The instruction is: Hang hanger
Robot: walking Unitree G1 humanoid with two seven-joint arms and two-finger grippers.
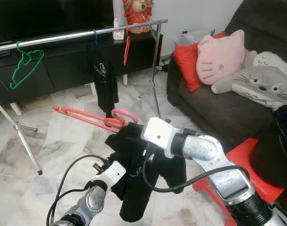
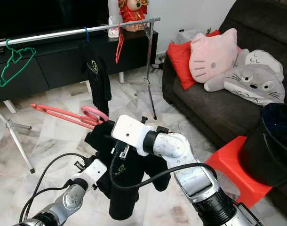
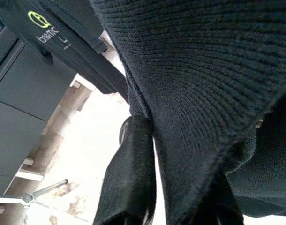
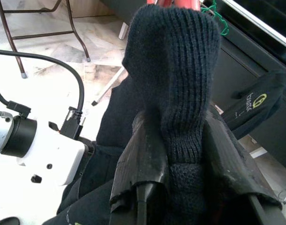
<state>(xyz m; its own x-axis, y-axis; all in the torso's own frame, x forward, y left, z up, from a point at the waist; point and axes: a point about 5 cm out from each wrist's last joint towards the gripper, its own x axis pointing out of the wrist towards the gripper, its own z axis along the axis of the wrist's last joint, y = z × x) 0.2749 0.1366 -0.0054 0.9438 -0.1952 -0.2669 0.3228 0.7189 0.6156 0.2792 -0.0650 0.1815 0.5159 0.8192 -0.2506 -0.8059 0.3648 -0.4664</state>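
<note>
Right wrist view: right gripper (image 4: 185, 187) clamped on black knit garment (image 1: 134, 160) draped over pink plastic hanger (image 1: 89, 117), held mid-air, well short of silver clothes rail (image 1: 77, 35). Left gripper (image 3: 180, 187) pinches fabric. Risk — garment slides off during lift, hook misses rail.

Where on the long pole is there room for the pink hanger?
Free room on the rail: between the green hanger and the hung black shirt. Crowded from that shirt to the red hanger.
</note>
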